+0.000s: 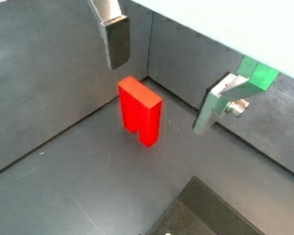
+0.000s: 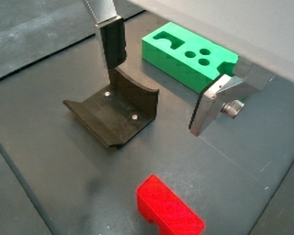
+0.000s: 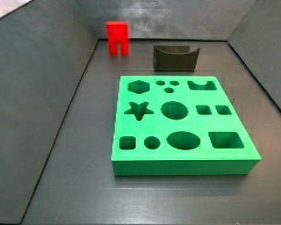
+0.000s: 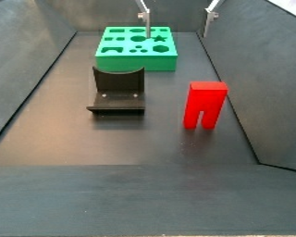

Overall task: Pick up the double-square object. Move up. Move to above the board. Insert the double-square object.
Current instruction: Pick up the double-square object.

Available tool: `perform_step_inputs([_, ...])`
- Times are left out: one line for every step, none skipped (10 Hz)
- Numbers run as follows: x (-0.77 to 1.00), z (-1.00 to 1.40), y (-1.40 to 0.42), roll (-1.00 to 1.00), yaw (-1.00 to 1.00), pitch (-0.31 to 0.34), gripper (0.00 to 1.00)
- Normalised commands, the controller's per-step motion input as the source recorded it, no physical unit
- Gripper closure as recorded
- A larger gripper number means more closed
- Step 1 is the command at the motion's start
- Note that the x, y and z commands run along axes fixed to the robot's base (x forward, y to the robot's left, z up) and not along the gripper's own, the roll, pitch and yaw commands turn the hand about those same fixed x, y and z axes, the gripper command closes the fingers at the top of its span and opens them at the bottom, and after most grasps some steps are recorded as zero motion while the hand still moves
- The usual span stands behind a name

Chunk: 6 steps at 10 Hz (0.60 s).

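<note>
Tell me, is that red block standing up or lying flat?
Standing up. The red block rests on its two prongs on the floor, untouched; the open gripper is above it in a wrist view.

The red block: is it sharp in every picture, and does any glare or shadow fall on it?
In both side views the red block looks sharp, evenly lit, no glare; in a wrist view it is cut by the frame edge. The open end effector hangs above the floor, slightly soft.
</note>
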Motion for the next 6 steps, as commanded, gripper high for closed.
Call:
perform_step_inputs([-0.52,-0.07,0.26,-0.03,0.0,-0.126,0.0])
perform_step_inputs([-0.93,-0.09,0.47,-0.04,0.0,-0.179,0.0])
perform_step_inputs([-1.0,-0.16,0.43,-0.03,0.0,-0.204,0.0])
perform_step_inputs([-0.93,-0.25,0.45,-0.04,0.01,-0.236,0.0])
perform_step_inputs([-0.65,-0.42,0.31,-0.01,0.1,-0.3,0.0])
perform_step_inputs([-0.38,-0.58,0.08,0.02,0.12,-0.307,0.0])
